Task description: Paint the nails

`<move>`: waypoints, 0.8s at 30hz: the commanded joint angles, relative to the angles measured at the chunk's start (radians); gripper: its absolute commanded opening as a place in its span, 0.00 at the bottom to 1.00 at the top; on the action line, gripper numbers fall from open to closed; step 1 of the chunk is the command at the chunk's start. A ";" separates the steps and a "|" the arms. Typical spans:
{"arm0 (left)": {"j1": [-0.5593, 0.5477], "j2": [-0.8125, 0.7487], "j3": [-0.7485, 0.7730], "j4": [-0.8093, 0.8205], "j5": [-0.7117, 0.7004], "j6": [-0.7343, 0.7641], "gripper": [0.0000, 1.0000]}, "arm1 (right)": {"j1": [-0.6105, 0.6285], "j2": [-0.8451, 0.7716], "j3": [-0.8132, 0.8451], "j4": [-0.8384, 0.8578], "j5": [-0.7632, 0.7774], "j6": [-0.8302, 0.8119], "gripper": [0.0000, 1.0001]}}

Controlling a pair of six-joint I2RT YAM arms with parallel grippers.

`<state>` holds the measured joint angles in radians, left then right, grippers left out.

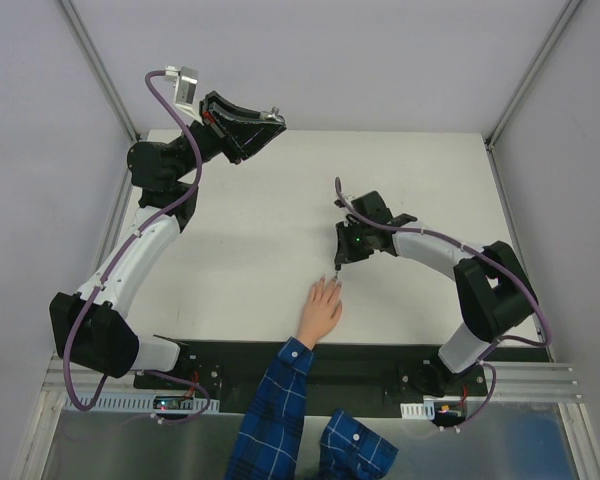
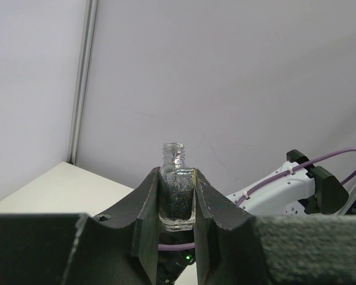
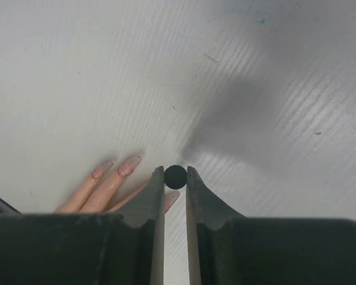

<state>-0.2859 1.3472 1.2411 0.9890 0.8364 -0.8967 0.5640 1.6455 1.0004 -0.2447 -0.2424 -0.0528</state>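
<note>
A light-skinned hand [image 1: 320, 312] in a blue plaid sleeve [image 1: 275, 410] lies flat on the white table, fingers pointing away from the near edge. Its long pale nails [image 3: 129, 166] show in the right wrist view; two lie left of the jaws and one sits partly behind the left finger. My right gripper [image 3: 175, 171] is shut on a round black brush cap [image 3: 175, 176], seen end-on just above the fingertips [image 1: 332, 285]. High at the back left, my left gripper [image 2: 177, 199] is shut on a small uncapped glass bottle [image 2: 178, 187] of dark glittery polish, held upright.
The white table [image 1: 280, 220] is bounded by grey walls with metal posts [image 1: 100, 70] at the back corners. A black base strip [image 1: 380, 360] runs along the near edge. The right arm [image 2: 285, 190] shows in the left wrist view.
</note>
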 commanded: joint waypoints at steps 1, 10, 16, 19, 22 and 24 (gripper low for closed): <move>0.014 -0.002 0.043 0.050 0.013 0.018 0.00 | -0.012 -0.003 0.007 -0.002 0.006 0.010 0.00; 0.014 0.004 0.052 0.051 0.013 0.016 0.00 | -0.012 -0.007 0.006 0.002 -0.017 0.007 0.01; 0.014 -0.003 0.041 0.057 0.010 0.015 0.00 | 0.010 -0.049 -0.025 0.002 -0.024 -0.001 0.00; 0.014 -0.008 0.037 0.056 0.010 0.021 0.00 | 0.017 -0.064 -0.031 -0.001 -0.031 -0.002 0.00; 0.014 -0.014 0.029 0.056 0.012 0.021 0.00 | 0.031 -0.073 -0.037 -0.002 -0.031 -0.012 0.00; 0.014 -0.016 0.029 0.057 0.010 0.022 0.00 | 0.039 -0.081 -0.039 -0.001 -0.021 -0.015 0.00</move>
<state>-0.2859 1.3556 1.2507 0.9894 0.8364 -0.8967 0.5838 1.6207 0.9646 -0.2447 -0.2523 -0.0547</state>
